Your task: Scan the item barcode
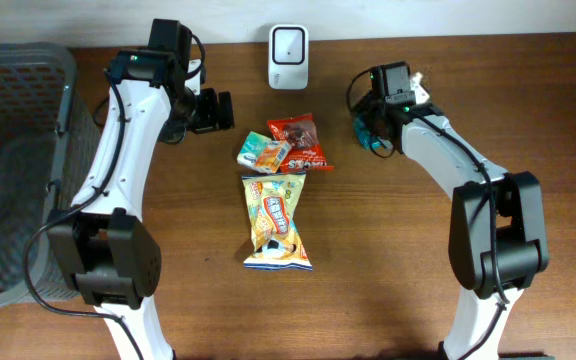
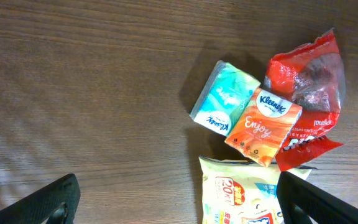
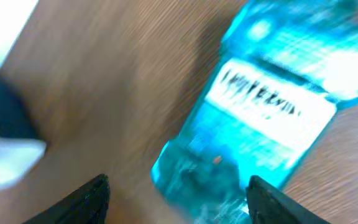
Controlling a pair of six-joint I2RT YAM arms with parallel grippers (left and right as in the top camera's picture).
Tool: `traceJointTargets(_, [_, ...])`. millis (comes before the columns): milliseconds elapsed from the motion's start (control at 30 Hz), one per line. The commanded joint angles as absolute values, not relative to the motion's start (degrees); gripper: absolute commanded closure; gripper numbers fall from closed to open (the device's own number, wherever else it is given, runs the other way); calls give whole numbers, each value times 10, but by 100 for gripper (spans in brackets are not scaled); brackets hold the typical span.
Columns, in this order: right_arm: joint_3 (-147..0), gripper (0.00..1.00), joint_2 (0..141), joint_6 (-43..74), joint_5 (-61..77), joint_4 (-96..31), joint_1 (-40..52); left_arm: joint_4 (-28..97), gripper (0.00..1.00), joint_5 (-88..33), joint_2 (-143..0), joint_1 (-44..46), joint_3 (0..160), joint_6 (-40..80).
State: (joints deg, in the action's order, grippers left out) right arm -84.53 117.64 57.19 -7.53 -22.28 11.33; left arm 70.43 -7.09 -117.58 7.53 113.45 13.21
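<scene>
The right gripper (image 3: 178,202) is hanging close over the teal packet (image 3: 263,118), its fingers standing apart on either side of the packet's near end (the view is blurring, so contact is unclear). The packet is sitting right of the white scanner (image 1: 288,45). The left gripper (image 2: 178,202) is hovering, jaws spread wide, left of the tissue packs (image 2: 253,121) lying beside a red snack bag (image 2: 309,81).

a: which colour has the table (image 1: 388,280)?
b: brown, with fine wood grain. the basket (image 1: 18,70) is grey mesh, the scanner (image 1: 288,44) white.
a: and the packs?
b: the tissue pack (image 2: 222,99) is teal and white, the kleenex pack (image 2: 263,127) orange, the snack bag (image 2: 306,87) red, the big bag (image 1: 276,222) yellow. the bottle (image 3: 260,118) is turquoise with a white label.
</scene>
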Motion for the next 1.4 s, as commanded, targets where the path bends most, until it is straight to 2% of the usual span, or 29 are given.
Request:
traceJointTargets(0, [-849, 30, 1173, 627, -196, -222, 116, 703, 1, -77, -1177, 75, 1135, 132])
traceJointTargets(433, [-849, 30, 1254, 630, -234, -208, 109, 703, 1, -77, -1177, 75, 1135, 132])
traceJointTargets(600, [-850, 30, 1243, 343, -200, -229, 96, 703, 1, -77, -1177, 75, 1135, 132])
traceJointTargets(667, [-850, 25, 1233, 245, -179, -247, 96, 703, 1, -77, -1177, 75, 1135, 132])
traceJointTargets(833, [-873, 12, 1203, 167, -171, -305, 97, 703, 1, -77, -1177, 75, 1135, 132])
traceJointTargets(967, [-873, 8, 1204, 174, -171, -310, 96, 703, 1, -77, -1177, 75, 1135, 132])
traceJointTargets(1067, [-866, 8, 1204, 270, -163, -316, 70, 703, 1, -77, -1177, 75, 1135, 132])
traceJointTargets(1167, [-854, 8, 1204, 297, -63, -306, 41, 703, 1, -77, -1177, 75, 1135, 132])
traceJointTargets(1300, [-848, 9, 1207, 296, -22, -281, 37, 703, 1, -77, -1177, 75, 1135, 132])
traceJointTargets(1367, [-848, 14, 1224, 297, -21, -281, 38, 703, 1, -77, -1177, 75, 1135, 132])
